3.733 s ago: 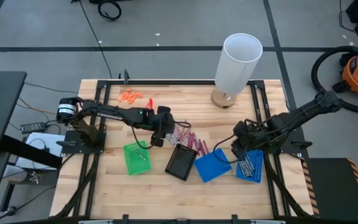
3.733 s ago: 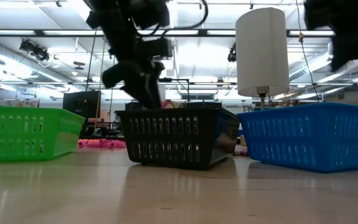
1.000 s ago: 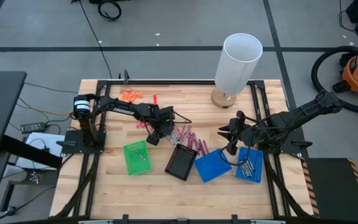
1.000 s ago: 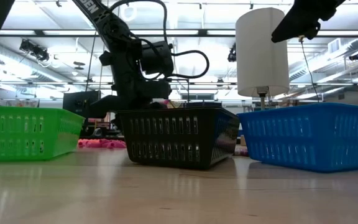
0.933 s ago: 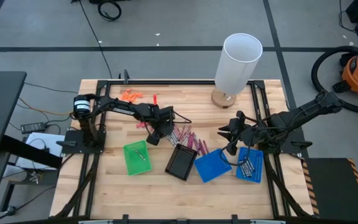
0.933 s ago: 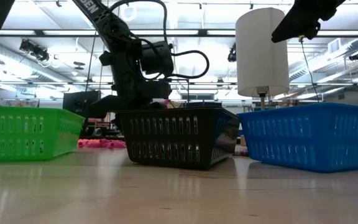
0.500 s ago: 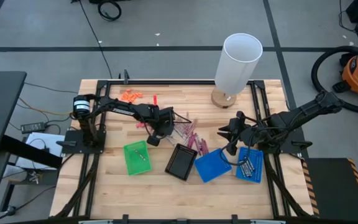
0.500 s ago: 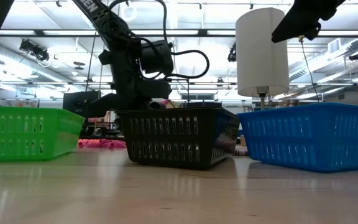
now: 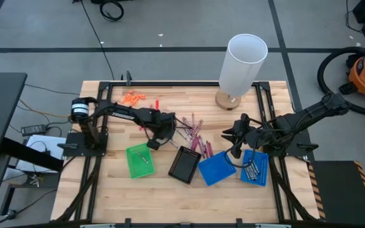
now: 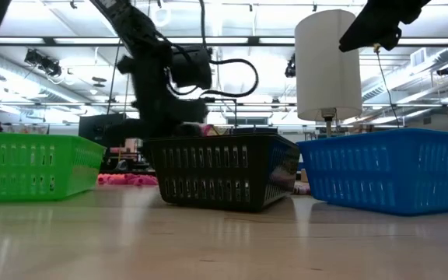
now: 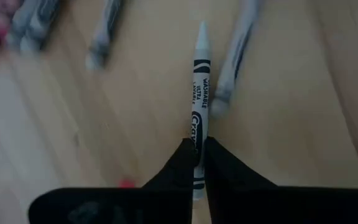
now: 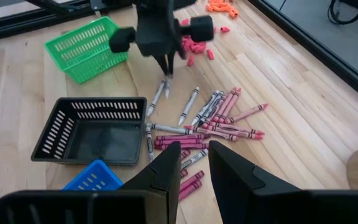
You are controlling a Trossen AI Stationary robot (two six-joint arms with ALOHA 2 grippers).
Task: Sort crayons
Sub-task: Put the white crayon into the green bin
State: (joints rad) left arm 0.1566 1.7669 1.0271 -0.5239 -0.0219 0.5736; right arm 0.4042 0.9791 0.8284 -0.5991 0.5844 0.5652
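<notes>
Pink and grey crayons (image 9: 194,136) lie loose on the wooden table, between the far edge and the baskets. My left gripper (image 9: 151,144) hangs at the left end of this pile, just beyond the green basket (image 9: 140,160), shut on one grey crayon (image 11: 199,93). In the right wrist view it (image 12: 166,70) points down over the loose grey crayons (image 12: 157,99). My right gripper (image 12: 194,165) waits open, raised above the blue baskets (image 9: 216,168), with nothing between its fingers. My left gripper pinches the grey crayon between its two fingertips (image 11: 182,163), on the wrapper toward the blunt end (image 11: 197,142). The fingers come from above, pointing steeply down. The crayon is lifted clear of the table, its pointed tip (image 11: 201,28) sticking out past the fingers.
A black basket (image 9: 184,164) sits between the green one and the two blue ones; the right blue basket (image 9: 255,168) holds crayons. A white cylinder lamp (image 9: 241,63) stands at the far edge. Orange bits (image 9: 132,97) lie at the far left.
My left gripper has come down to the pile and gone toward the table's left and near side, toward the green basket. My right arm has risen and shifted a little.
</notes>
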